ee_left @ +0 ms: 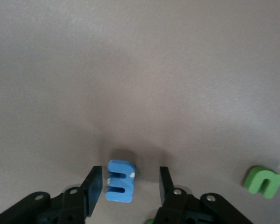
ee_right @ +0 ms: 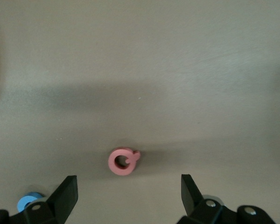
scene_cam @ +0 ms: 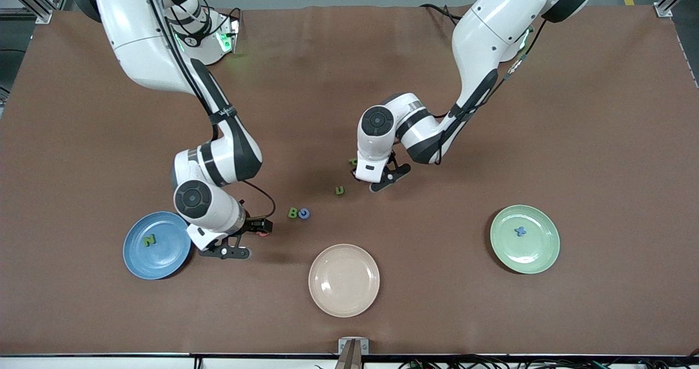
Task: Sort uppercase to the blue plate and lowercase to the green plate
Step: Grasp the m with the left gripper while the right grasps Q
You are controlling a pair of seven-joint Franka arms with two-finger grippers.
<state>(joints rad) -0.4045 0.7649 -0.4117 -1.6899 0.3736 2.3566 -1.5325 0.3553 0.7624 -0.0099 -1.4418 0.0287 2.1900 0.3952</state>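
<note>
Blue m [ee_left: 120, 181] between left jaws; pink Q [ee_right: 123, 161] before right jaws.

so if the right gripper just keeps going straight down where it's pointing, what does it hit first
Most likely the small pinkish-red foam letter Q, lying flat on the brown table between the open fingers of the right gripper. Depth is hard to judge, but nothing else shows in that line.

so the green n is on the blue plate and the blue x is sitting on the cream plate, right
Not quite. The blue x sits on the green plate, not the cream plate, which holds nothing, as the front view shows. The green N is indeed on the blue plate.
</note>
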